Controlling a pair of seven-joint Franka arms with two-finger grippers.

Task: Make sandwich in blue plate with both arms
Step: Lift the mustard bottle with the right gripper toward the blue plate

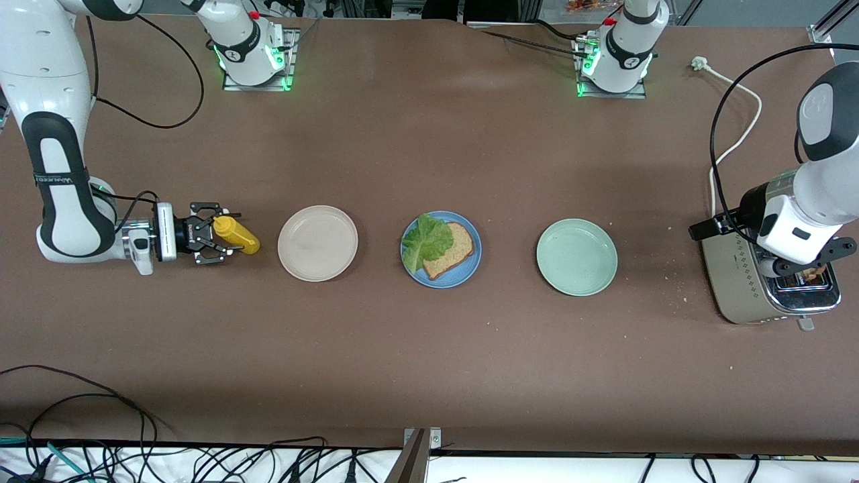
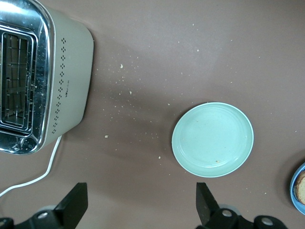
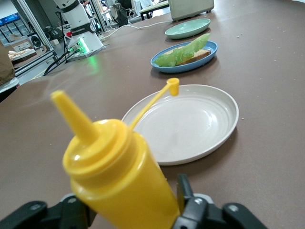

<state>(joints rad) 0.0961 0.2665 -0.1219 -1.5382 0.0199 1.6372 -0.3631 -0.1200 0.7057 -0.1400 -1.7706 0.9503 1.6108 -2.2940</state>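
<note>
The blue plate lies mid-table and holds one brown bread slice with a green lettuce leaf on it. They also show in the right wrist view, plate and leaf. A second slice does not clearly show. My right gripper is low at the right arm's end of the table, closing on a yellow squeeze bottle whose cap is off the nozzle. My left gripper is open and empty, up over the toaster.
An empty beige plate lies between the bottle and the blue plate. An empty pale green plate lies between the blue plate and the toaster. Crumbs dot the table there. A white power cable runs from the toaster.
</note>
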